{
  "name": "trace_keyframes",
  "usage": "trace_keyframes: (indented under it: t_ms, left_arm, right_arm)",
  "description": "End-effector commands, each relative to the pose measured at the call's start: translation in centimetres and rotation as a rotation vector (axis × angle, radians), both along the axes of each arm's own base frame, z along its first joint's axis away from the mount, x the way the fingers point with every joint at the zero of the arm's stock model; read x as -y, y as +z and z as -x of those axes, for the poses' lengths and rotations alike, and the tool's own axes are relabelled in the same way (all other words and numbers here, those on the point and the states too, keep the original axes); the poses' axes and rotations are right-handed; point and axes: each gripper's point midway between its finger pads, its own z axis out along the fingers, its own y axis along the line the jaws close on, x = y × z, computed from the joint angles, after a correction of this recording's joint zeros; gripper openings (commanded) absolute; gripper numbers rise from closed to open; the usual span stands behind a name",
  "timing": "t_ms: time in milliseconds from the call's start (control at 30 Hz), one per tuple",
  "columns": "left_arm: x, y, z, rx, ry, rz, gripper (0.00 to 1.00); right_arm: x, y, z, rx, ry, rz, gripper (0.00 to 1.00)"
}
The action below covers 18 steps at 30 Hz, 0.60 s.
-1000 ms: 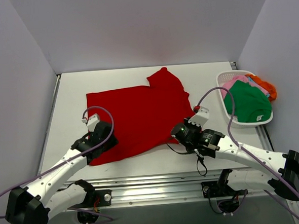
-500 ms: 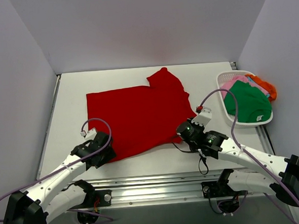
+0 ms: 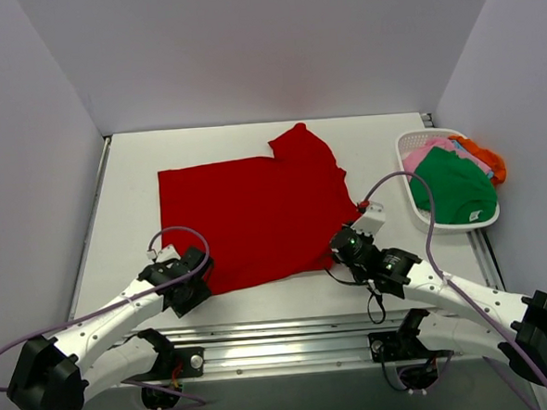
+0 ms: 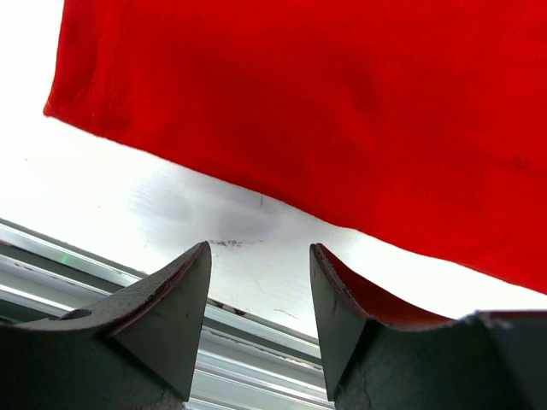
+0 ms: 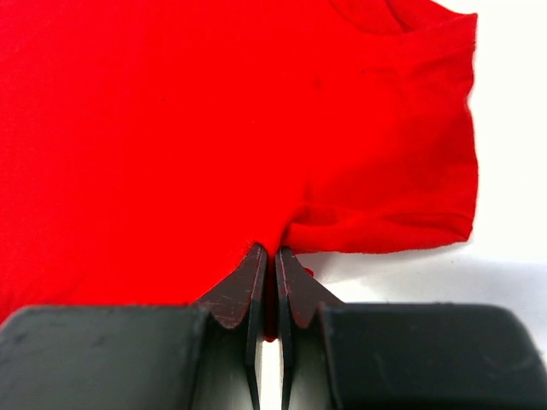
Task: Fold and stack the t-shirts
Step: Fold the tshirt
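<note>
1. Table (image 3: 130, 214): white top, walled in on three sides, with a metal rail along the near edge.
2. Red t-shirt (image 3: 256, 215): spread mostly flat across the middle of the table, one sleeve pointing toward the far wall. The near hem runs between the two grippers. The near right corner is gathered into folds where the cloth is pinched.
3. Basket (image 3: 405, 144): white slatted plastic, at the right edge of the table, well apart from the red t-shirt.
4. Green t-shirt (image 3: 454, 189): heaped in the basket, on top at the near end.
5. Pink t-shirt (image 3: 430, 149): in the basket, partly under the green one.
6. Orange t-shirt (image 3: 484, 155): bunched over the basket's far right rim.
7. Right gripper (image 5: 267, 256): jaws clenched on the near right hem of the red t-shirt, a sliver of red cloth between the fingers.
8. Left gripper (image 4: 261, 252): jaws released and apart, nothing between them, over bare table just short of the near left hem.
</note>
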Motion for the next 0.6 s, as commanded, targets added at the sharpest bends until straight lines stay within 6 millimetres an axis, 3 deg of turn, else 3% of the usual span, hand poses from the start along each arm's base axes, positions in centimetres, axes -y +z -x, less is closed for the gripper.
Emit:
trace_keyframes:
  t_ms: [0,233,367,567]
  left_arm:
    - [-0.2,0.7,-0.2,0.025,0.072,-0.019,0.58]
    - [0.2,0.8,-1.2,0.041,0.111,-0.037,0.59]
    - [0.2,0.9,-2.1,0.066,0.144,-0.051,0.66]
    - [0.7,0.6,-3.3,0.088,0.160,-0.065,0.69]
  right_arm:
    - [-0.2,0.1,-0.3,0.014,0.027,-0.008,0.00]
    - [-0.5,0.0,-0.3,0.019,0.050,-0.023,0.00]
    - [-0.7,-0.2,-0.4,0.015,0.061,-0.024,0.00]
    - [-0.9,-0.6,-0.6,0.009,0.071,-0.032,0.00]
